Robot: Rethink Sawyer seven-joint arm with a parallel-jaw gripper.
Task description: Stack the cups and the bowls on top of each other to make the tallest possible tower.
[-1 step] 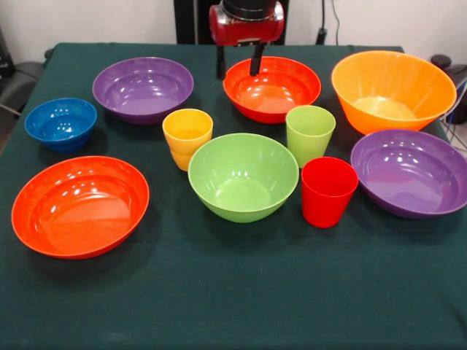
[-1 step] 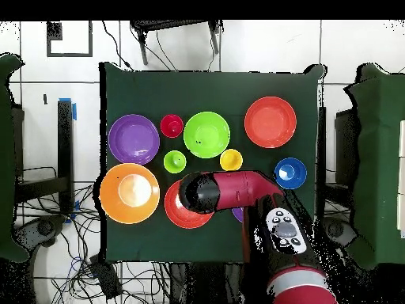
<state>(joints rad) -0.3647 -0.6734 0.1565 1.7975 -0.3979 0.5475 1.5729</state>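
Gripper: the red and black arm's gripper (image 1: 237,62) hangs over the near rim of a glossy red-orange plastic bowl (image 1: 281,91) at the far side of the dark green cloth-covered table (image 1: 233,292); two dark fingers (image 1: 257,60) point down with a clear gap between them, nothing held.
Cups: a yellow tapered plastic cup (image 1: 187,137), a light green tapered plastic cup (image 1: 310,134) and a red tapered plastic cup (image 1: 327,191), each upright and on its own.
Centre: a light green round plastic bowl (image 1: 243,176) stands between the yellow cup and the other two cups, close to all three.
Left of front view: a small blue plastic bowl (image 1: 60,123), a purple plastic bowl (image 1: 143,89) behind it, a second red-orange plastic bowl (image 1: 79,206) nearest the camera.
Right of front view: a large orange plastic bowl (image 1: 392,90), with a second purple plastic bowl (image 1: 408,172) in front of it.
Tower: none standing; every piece sits separately on the cloth, open side up.
Overhead: the arm (image 2: 237,191) covers most of the purple bowl beside the blue one.
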